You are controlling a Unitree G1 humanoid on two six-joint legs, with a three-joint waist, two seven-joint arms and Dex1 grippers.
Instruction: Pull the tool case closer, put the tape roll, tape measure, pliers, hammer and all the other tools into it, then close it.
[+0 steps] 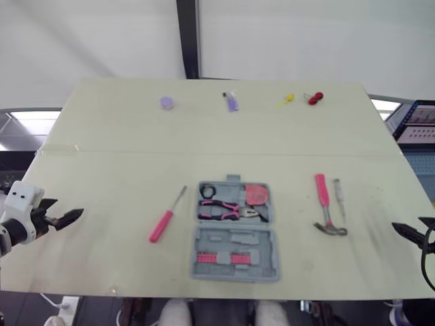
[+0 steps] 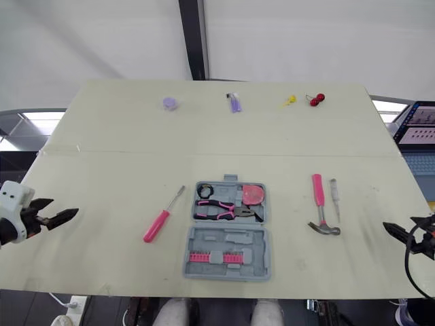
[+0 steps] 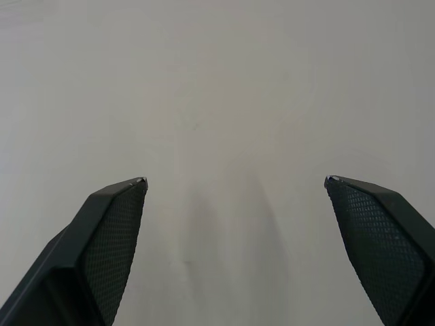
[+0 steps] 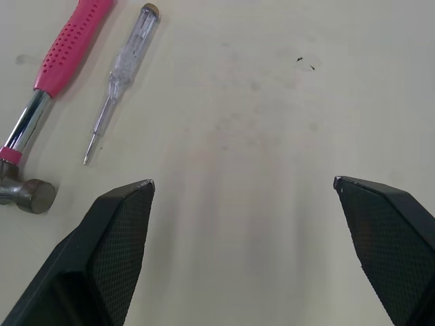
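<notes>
- Open tool case (image 1: 234, 273), centre frame, holds pliers (image 1: 224, 212), tape measure (image 1: 256, 195) and tape roll (image 1: 207, 191).
- Right wrist view: hammer (image 4: 58, 64) and clear tester (image 4: 121, 71) on table (image 4: 272, 102).
- Left jaws and right jaws apart, empty.

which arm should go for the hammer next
Right. The hammer lies right of the tool case, nearer the open right gripper; the left gripper sits beyond the case.

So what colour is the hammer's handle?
Pink. The hammer handle shows best in the right wrist view.
</notes>
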